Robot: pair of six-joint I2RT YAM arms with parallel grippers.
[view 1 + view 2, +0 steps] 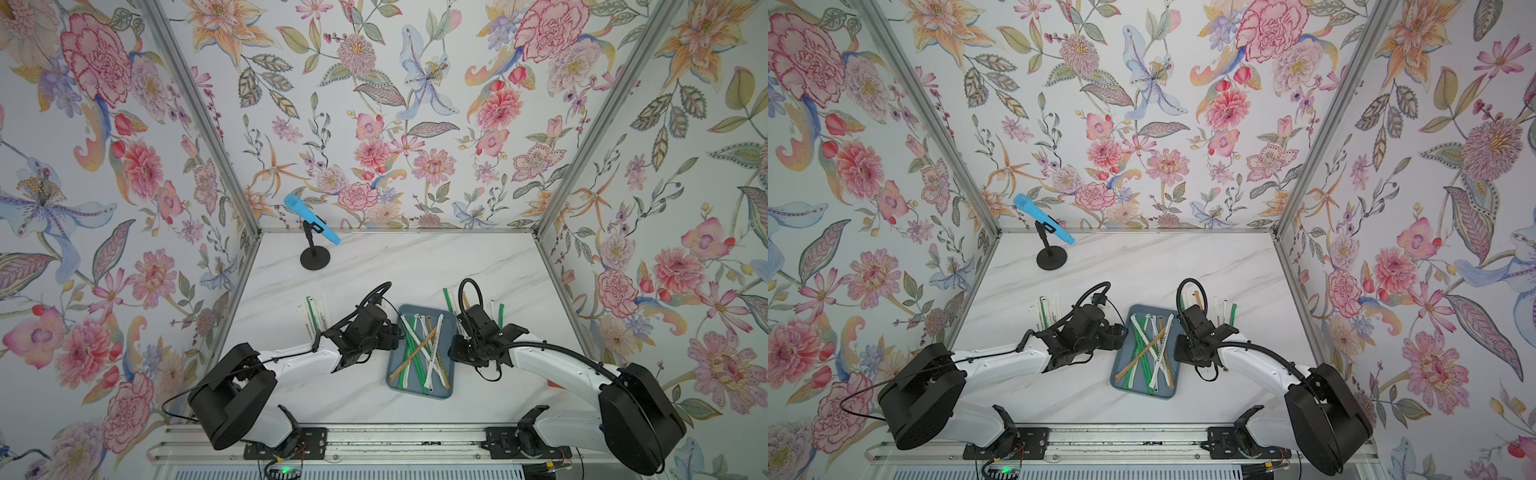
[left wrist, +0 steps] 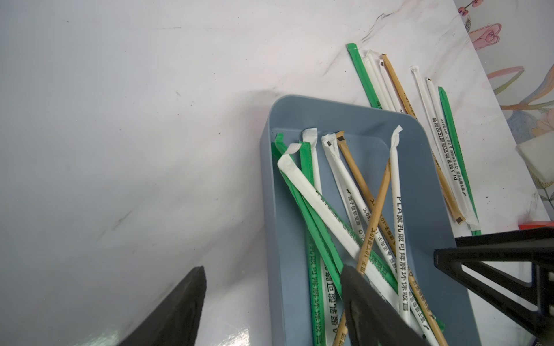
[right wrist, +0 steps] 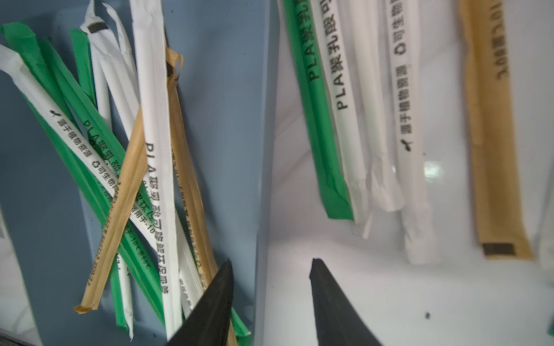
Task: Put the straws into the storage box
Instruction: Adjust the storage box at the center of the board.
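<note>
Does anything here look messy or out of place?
Only mildly: the straws in the storage box lie criss-crossed, not side by side, and more lie loose on the table on either side.

I see the blue-grey storage box (image 1: 415, 311) lying flat with its long side running away from me. It holds a criss-crossed heap of green, white and tan wrapped straws (image 1: 420, 351). Outside it lie a left bunch (image 1: 312, 316), farther off, and a right bunch (image 2: 443, 143) just beside its wall.
</note>
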